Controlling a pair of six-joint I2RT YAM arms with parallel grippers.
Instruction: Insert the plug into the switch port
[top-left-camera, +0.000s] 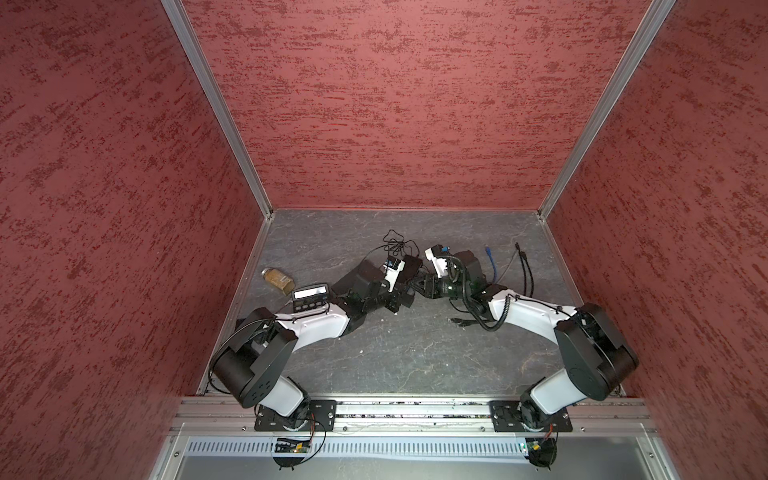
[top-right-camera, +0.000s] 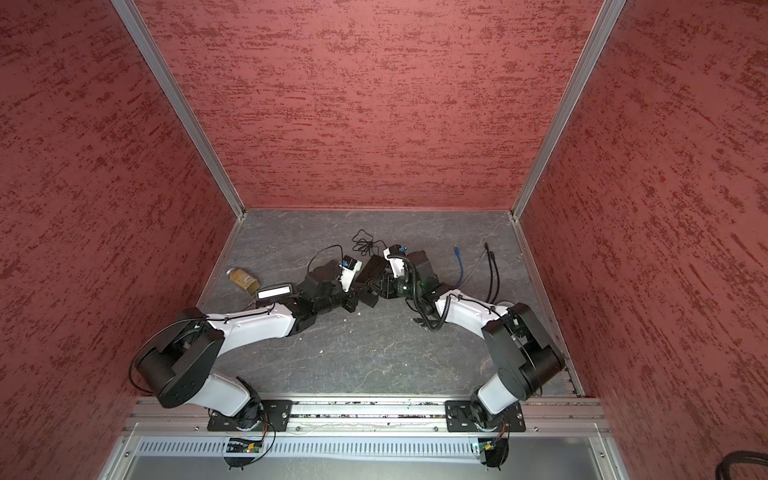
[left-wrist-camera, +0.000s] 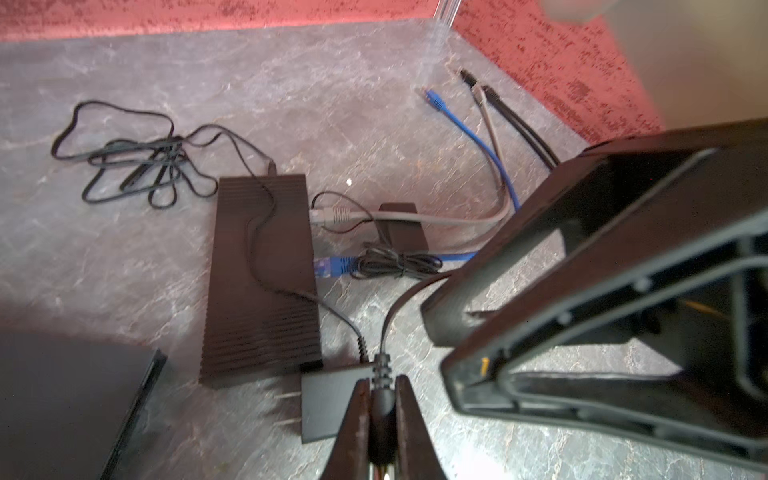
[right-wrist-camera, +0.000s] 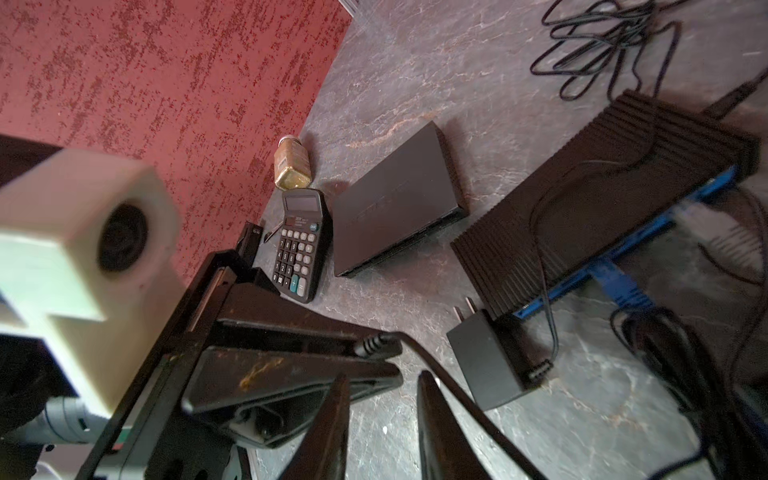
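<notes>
Left gripper (left-wrist-camera: 382, 386) pinches the black plug (left-wrist-camera: 381, 370) with its cord (left-wrist-camera: 399, 307) leading out past the jaws, so the tip probably needs turning, right gripper (right-wrist-camera: 383, 376) beside it stands parted and empty, and just beyond lies the switch (left-wrist-camera: 259, 266), 2 cables (left-wrist-camera: 332, 266) seated.

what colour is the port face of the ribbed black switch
Blue. The port face of the switch shows best in the right wrist view.

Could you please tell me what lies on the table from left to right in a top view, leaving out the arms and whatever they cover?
jar → calculator → tangled cord → blue cable → black cables
</notes>
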